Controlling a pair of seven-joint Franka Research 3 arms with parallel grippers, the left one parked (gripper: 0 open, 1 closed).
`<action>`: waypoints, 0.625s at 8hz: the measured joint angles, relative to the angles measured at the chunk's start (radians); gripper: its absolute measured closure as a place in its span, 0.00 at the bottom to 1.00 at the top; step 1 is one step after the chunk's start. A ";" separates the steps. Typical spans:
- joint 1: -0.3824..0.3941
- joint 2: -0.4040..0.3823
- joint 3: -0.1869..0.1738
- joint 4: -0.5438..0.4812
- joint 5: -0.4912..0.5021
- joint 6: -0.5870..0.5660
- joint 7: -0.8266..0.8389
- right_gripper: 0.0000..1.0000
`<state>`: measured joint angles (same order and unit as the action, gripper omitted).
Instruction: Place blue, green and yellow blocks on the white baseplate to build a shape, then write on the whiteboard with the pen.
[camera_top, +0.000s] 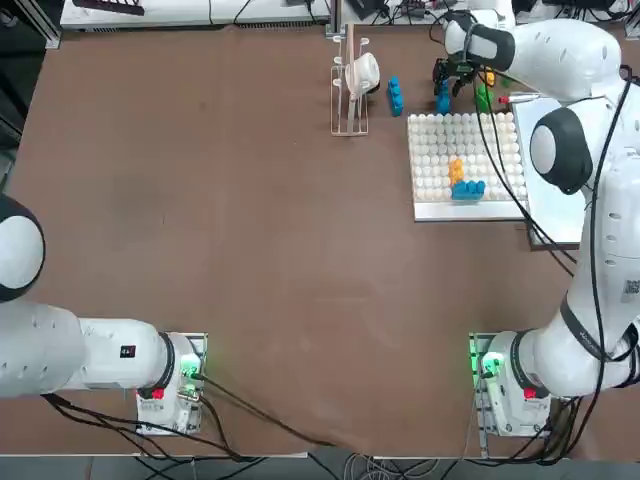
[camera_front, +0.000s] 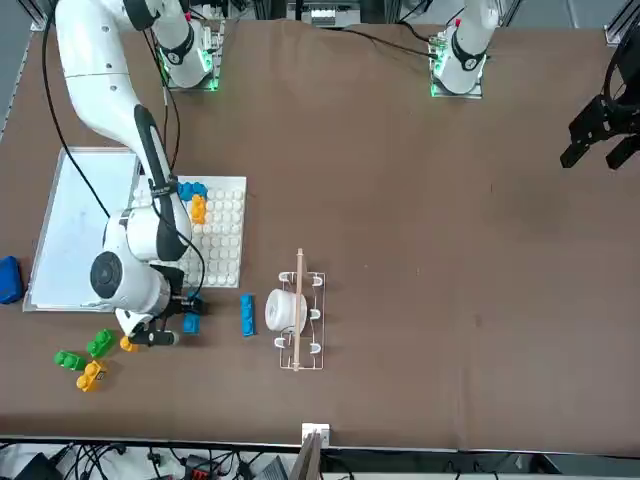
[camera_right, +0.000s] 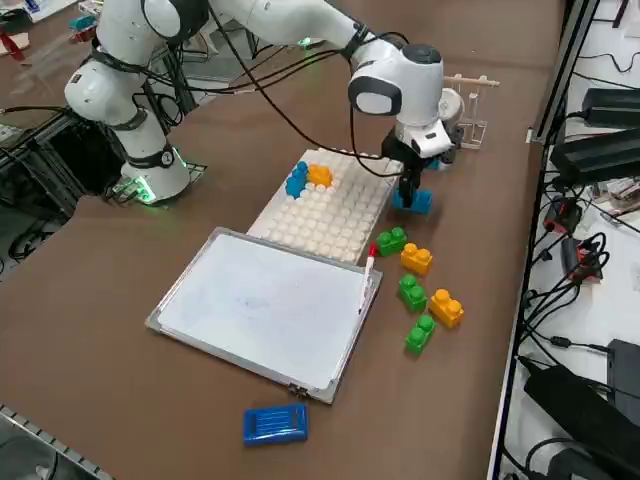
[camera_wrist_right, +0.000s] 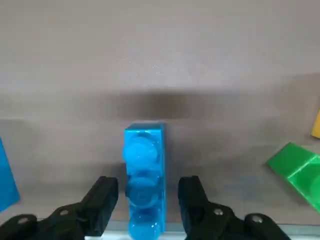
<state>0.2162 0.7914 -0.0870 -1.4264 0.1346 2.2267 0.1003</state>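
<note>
The right gripper (camera_wrist_right: 145, 202) stood low over the worktop (camera_top: 230, 250), just beyond the white baseplate (camera_top: 465, 165). Its fingers (camera_wrist_right: 102, 200) were open on either side of a blue block (camera_wrist_right: 144, 177), which lay between them on the worktop.

The gripper (camera_right: 409, 190) stands on a blue block (camera_right: 414, 201) beside the white baseplate (camera_right: 330, 215).

No readable text anywhere.
Nothing legible on the whiteboard (camera_right: 265, 305) at lower centre of the right side view: only faint smudges, no letters or numbers. No brand or label readable on the blocks (camera_right: 416, 258), the white baseplate (camera_top: 467, 165) or the arm housings.
</note>
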 joint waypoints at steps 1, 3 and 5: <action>0.000 0.003 0.000 0.000 0.000 0.000 0.000 0.25; 0.001 0.005 0.000 0.000 0.000 0.000 0.000 0.26; 0.001 0.005 0.000 0.000 0.000 0.000 -0.001 0.33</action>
<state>0.2169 0.7963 -0.0869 -1.4264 0.1346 2.2267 0.0995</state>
